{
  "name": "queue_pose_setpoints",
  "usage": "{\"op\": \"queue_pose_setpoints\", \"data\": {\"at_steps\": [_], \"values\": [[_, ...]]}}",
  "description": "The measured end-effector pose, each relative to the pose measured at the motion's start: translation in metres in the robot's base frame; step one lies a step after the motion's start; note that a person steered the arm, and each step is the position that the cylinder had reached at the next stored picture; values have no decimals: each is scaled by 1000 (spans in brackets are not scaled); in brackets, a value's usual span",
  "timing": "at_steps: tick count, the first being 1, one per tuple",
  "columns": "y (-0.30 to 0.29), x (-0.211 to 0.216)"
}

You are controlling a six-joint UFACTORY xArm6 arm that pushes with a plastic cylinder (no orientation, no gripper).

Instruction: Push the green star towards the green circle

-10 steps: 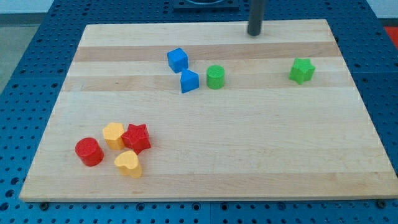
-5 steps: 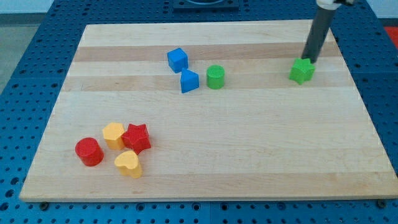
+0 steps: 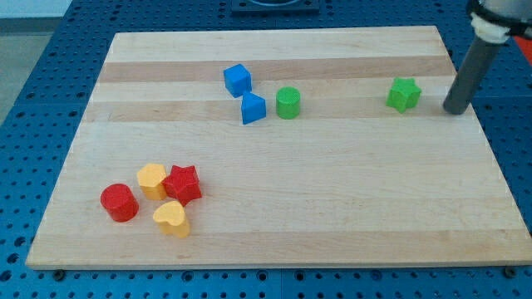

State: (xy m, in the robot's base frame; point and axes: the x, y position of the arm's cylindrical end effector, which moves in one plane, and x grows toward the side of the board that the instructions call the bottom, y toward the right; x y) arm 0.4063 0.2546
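Resting on the board near its right edge, my tip [image 3: 455,110] holds nothing and sits just to the view's right of the green star [image 3: 403,94], a small gap between them. The green circle [image 3: 288,103] lies well off to the star's left.

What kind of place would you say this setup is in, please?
Most likely a robotics lab bench for tabletop pushing trials. A wooden board lies on a blue perforated table, small moulded blocks such as the green star and green circle sit on it, and my tip stands right of the star.
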Motion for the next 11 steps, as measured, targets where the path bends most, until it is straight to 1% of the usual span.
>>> {"op": "queue_pose_setpoints", "data": {"at_steps": [1, 2, 3, 4, 7, 8, 9, 10, 11], "values": [[-37, 13], [-76, -8], [-94, -59], [-94, -72], [-103, -65], [-121, -93], [-126, -119], [-108, -134], [-51, -134]]}}
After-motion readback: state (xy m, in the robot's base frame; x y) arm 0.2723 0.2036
